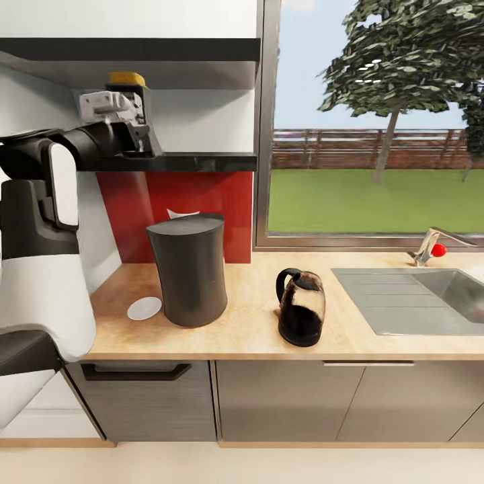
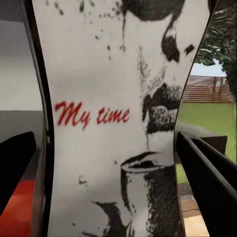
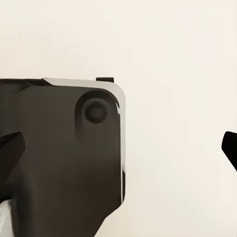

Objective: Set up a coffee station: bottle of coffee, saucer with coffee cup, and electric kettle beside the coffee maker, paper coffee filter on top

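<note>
My left gripper (image 1: 128, 131), up at the kitchen shelf (image 1: 202, 161): fingers straddle the bottle of coffee (image 2: 113, 123), apparently not yet clamped. On the desk (image 1: 255, 323): coffee maker (image 1: 188, 269) near the left end, electric kettle (image 1: 301, 306) beside it, white disc (image 1: 144, 308), possibly the saucer. Cup outstanding.

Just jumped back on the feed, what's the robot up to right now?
The left arm is up at the kitchen shelf, its left pincer around the bottle of coffee; the wrist view shows the label filling the gap between both fingers. On the countertop stand the coffee maker, a white round disc beside it, and the electric kettle.
</note>
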`<state>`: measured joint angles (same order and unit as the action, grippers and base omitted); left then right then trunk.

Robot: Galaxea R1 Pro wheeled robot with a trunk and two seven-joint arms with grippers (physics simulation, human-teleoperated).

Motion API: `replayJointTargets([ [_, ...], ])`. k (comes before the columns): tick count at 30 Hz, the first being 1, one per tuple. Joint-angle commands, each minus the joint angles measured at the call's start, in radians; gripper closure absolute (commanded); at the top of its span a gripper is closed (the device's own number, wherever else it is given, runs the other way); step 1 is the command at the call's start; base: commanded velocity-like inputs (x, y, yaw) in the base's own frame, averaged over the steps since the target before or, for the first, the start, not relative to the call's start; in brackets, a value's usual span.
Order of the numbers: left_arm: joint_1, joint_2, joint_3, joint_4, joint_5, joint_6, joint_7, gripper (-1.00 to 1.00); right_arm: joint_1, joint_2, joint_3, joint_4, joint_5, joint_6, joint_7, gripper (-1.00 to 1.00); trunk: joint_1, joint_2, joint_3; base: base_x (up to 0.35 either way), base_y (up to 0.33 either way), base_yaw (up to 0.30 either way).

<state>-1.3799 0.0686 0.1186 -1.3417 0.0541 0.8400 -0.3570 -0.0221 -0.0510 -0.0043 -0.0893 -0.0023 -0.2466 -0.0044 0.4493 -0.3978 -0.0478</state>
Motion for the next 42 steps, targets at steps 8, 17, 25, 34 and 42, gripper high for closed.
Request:
replayJointTargets([
  [8, 0.059, 0.02, 0.05, -0.132, 0.008, 0.088, -0.028, 1.0, -0.001, 0.0, -0.002, -0.005, -0.001, -0.003, 0.0, -1.0, 0.001, -0.002, -0.002, 0.0, 0.0, 0.0],
  [17, 0.14, 0.067, 0.054, -0.184, 0.006, 0.098, -0.153, 1.0, -0.001, 0.0, -0.002, -0.033, -0.001, -0.003, -0.001, -1.0, 0.001, -0.002, -0.002, 0.0, 0.0, 0.0],
  [25, 0.184, 0.129, 0.109, -0.187, 0.008, 0.097, -0.233, 1.0, -0.001, 0.0, -0.002, -0.052, -0.001, -0.004, -0.002, -1.0, 0.001, -0.002, -0.002, 0.0, 0.0, 0.0],
  [34, 0.251, 0.162, 0.166, -0.188, 0.007, 0.094, -0.295, 1.0, -0.001, 0.0, -0.002, -0.061, -0.001, -0.005, -0.002, -1.0, 0.001, -0.002, -0.002, 0.0, 0.0, 0.0],
  [42, 0.329, 0.174, 0.171, -0.188, 0.007, 0.09, -0.3, 1.0, -0.001, 0.0, -0.002, -0.064, -0.001, -0.005, -0.002, -1.0, 0.001, -0.002, -0.002, 0.0, 0.0, 0.0],
])
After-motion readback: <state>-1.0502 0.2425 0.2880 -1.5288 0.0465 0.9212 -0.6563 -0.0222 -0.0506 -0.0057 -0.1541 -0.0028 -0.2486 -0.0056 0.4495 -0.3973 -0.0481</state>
